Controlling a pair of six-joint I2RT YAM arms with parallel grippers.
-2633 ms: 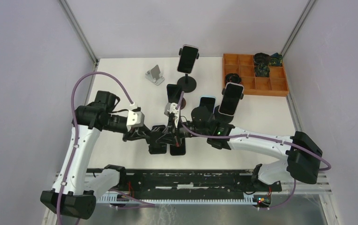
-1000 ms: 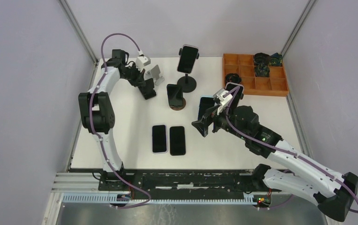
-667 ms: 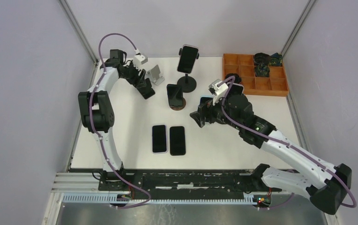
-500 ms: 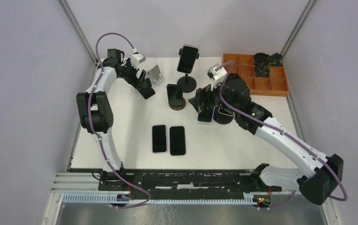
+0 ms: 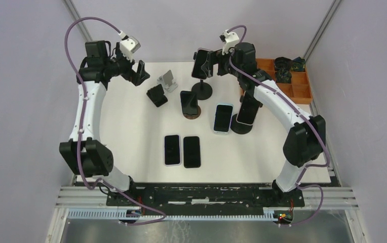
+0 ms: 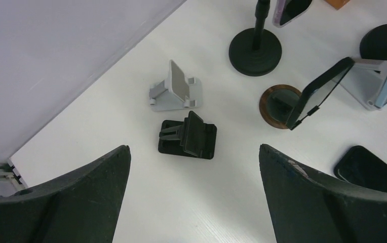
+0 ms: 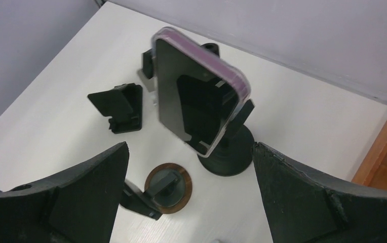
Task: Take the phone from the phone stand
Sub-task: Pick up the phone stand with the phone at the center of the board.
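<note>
A purple-cased phone (image 5: 203, 63) (image 7: 199, 96) is clamped upright on a tall black stand (image 5: 202, 90) (image 7: 229, 152) at the back middle. My right gripper (image 5: 215, 63) (image 7: 189, 147) hangs open just right of it, the phone facing the gap and not touched. Three more phones sit on stands: one on a round brown base (image 5: 188, 103) (image 6: 318, 91), one in a white holder (image 5: 223, 117), one on a black stand (image 5: 249, 109). My left gripper (image 5: 140, 72) (image 6: 194, 151) is open and holds nothing, raised at the back left.
Two phones (image 5: 172, 150) (image 5: 192, 151) lie flat near the front. An empty grey stand (image 5: 167, 80) (image 6: 175, 91) and an empty black stand (image 5: 157, 94) (image 6: 189, 136) sit back left. An orange compartment tray (image 5: 277, 91) stands back right.
The left gripper opened, let go of the black stand and drew up and back to the left. The right arm swung from the table's middle to the tall stand's phone.
</note>
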